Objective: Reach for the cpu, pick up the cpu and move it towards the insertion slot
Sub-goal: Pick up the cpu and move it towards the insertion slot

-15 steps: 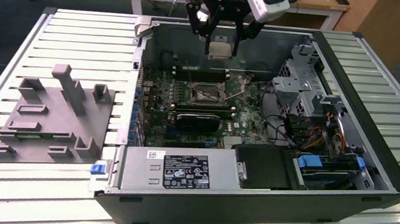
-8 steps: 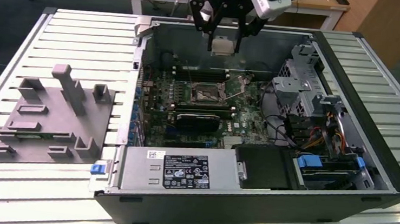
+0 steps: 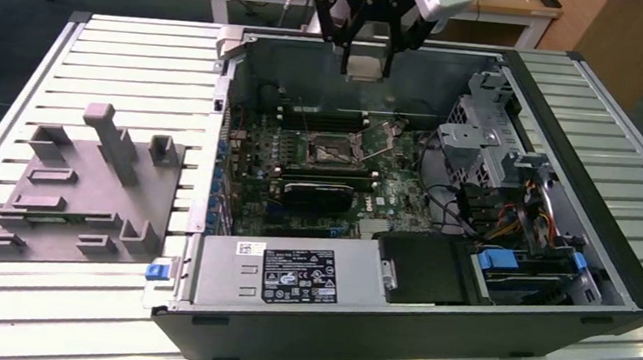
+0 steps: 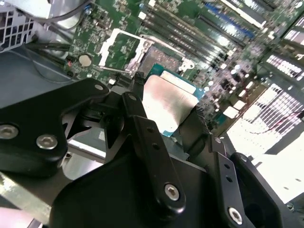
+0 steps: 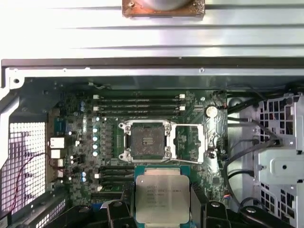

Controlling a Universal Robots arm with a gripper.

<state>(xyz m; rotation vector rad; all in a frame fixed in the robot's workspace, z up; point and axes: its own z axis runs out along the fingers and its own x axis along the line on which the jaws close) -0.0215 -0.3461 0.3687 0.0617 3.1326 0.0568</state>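
No print was legible. A black label (image 3: 299,281) and a small white sticker (image 3: 250,247) stood on the power supply (image 3: 220,267), well apart from the insertion slot (image 3: 333,150). Faint print lines marked the cpu (image 5: 162,197), near that slot.

My gripper (image 3: 366,60) holds the cpu (image 3: 364,69) above the open computer case (image 3: 580,159).

My fingers clasp the small silvery chip by its edges, in the air over the far end of the motherboard. The insertion slot (image 3: 331,150) lies below, nearer the camera. A grey plastic tray (image 3: 76,193) sits on the slatted table (image 3: 134,59) to the exterior view's left.
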